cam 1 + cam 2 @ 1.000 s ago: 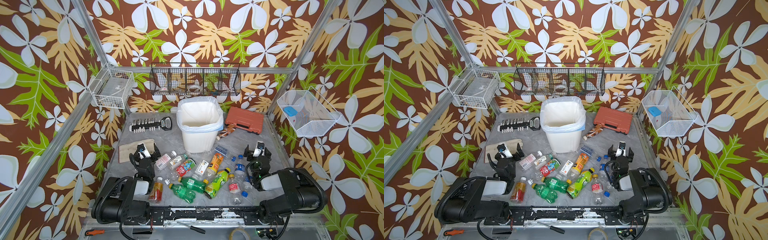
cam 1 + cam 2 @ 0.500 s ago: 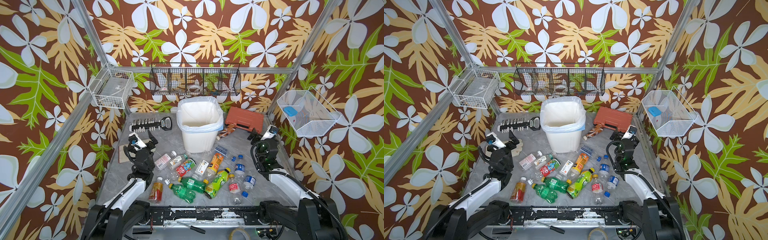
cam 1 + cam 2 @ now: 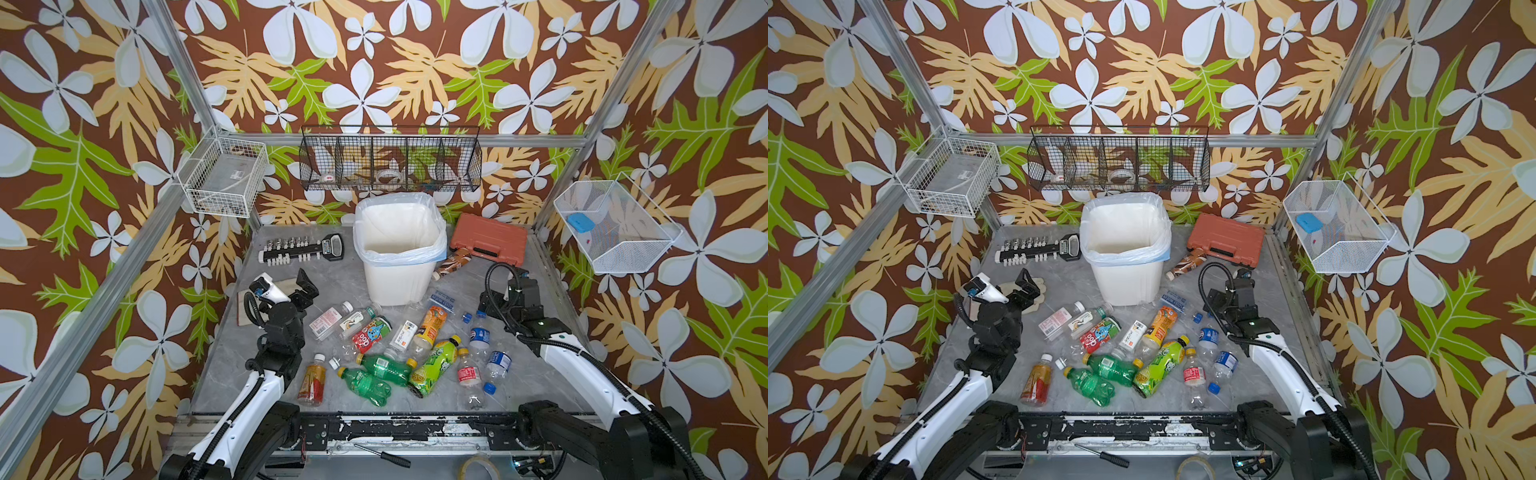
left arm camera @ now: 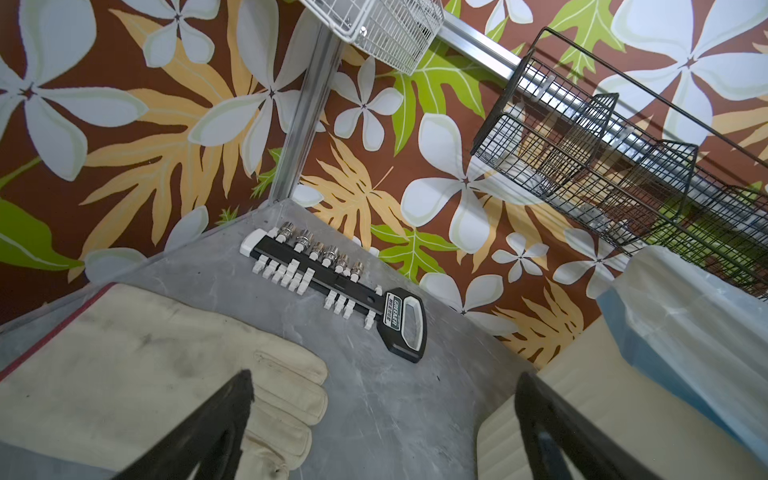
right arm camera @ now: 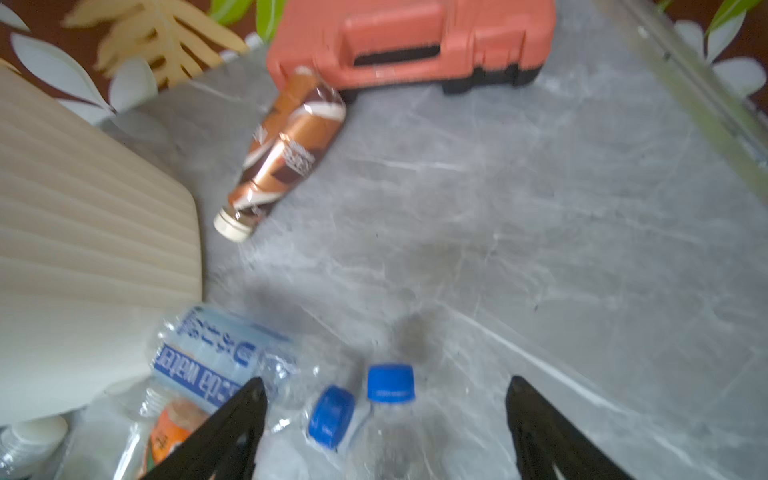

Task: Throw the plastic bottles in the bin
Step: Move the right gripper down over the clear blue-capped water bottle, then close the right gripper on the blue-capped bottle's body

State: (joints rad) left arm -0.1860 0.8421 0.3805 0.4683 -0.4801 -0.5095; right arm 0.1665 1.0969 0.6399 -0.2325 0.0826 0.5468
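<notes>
Several plastic bottles [image 3: 384, 368] lie in a loose heap at mid-table in both top views, in front of the white bag-lined bin [image 3: 395, 282]. A brown-labelled bottle [image 3: 453, 264] lies apart, to the right of the bin. My right gripper [image 3: 492, 305] is open and tilts down just above two clear blue-capped bottles [image 5: 390, 382] at the heap's right edge. In the right wrist view the gripper [image 5: 385, 381] has both caps between its fingers, touching neither. My left gripper [image 3: 306, 286] hangs open and empty left of the bin, above a glove [image 4: 145, 353].
A socket rail [image 3: 301, 251] lies at the back left and a red-brown tool case [image 3: 488, 239] at the back right. Wire baskets [image 3: 390, 160] hang on the walls. A screwdriver [image 3: 382, 455] and a tape roll [image 3: 478, 467] lie below the front rail.
Both arms have unfolded from their low rest at the front and reached forward. The right gripper has tipped down over the blue-capped bottles and its jaws have narrowed a little.
</notes>
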